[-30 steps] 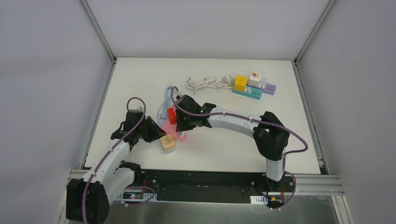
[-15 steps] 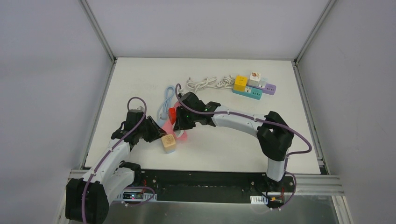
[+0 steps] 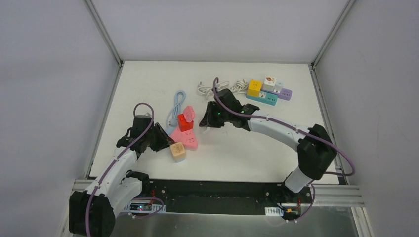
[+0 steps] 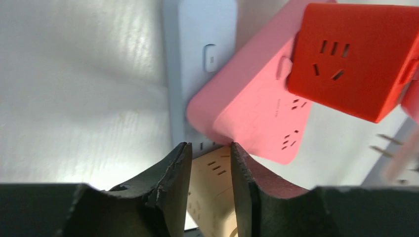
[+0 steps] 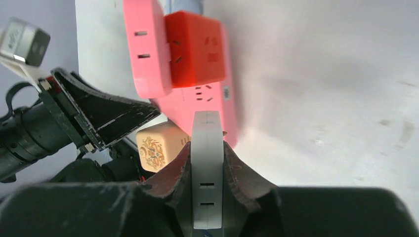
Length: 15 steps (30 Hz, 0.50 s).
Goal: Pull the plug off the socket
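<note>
The pink socket strip [image 3: 186,139] lies at mid-left of the table with a red cube adapter [image 3: 185,122] on it and a pink adapter [image 3: 190,113] leaning against the cube. My right gripper [image 3: 205,121] is to the strip's right, apart from it, shut on a flat white plug [image 5: 207,168]. In the right wrist view the strip [image 5: 213,106] lies just beyond the plug. My left gripper [image 3: 167,144] is slightly open beside a beige cube adapter [image 4: 213,183] at the strip's near end. A pale blue-white strip [image 4: 197,59] lies under the pink one.
A teal strip [image 3: 262,99] and a purple strip [image 3: 285,94] carrying yellow and white cubes sit at the back right, beside a coiled white cable [image 3: 217,88]. A light blue cable [image 3: 175,106] loops behind the pink strip.
My right gripper has drawn away to the right and back from the pink strip with the white plug in it, uncovering the red cube and pink adapter. The left arm has stayed put.
</note>
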{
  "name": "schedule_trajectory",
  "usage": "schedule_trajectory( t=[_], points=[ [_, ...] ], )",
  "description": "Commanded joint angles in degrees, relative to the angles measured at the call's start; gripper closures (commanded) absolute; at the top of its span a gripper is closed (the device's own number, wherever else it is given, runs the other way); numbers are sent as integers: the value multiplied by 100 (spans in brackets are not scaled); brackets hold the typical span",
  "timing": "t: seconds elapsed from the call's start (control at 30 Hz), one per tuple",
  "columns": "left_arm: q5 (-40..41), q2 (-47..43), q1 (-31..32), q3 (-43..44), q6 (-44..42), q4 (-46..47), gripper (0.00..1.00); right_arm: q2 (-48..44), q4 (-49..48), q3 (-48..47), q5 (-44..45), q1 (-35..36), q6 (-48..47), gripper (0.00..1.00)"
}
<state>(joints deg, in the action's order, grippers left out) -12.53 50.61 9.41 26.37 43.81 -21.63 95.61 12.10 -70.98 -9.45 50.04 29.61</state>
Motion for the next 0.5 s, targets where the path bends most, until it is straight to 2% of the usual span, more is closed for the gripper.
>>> schedule_trajectory(
  t=[0.0, 0.13, 0.23, 0.47],
  points=[
    [345, -89, 17, 400, -334, -917, 63, -1091, -184, 560, 662, -546, 210, 100],
    [158, -11, 17, 986, -420, -1054, 54, -1737, 56, 1168, 1112, -1210, 343, 100],
    [66, 148, 16, 1456, -543, -1180, 47, -2154, 131, 1648, 1072, -1775, 447, 100],
    [233, 243, 8, 1932, -802, -1527, 41, -2431, 156, 2560, 88, -3166, 405, 96]
  ],
)
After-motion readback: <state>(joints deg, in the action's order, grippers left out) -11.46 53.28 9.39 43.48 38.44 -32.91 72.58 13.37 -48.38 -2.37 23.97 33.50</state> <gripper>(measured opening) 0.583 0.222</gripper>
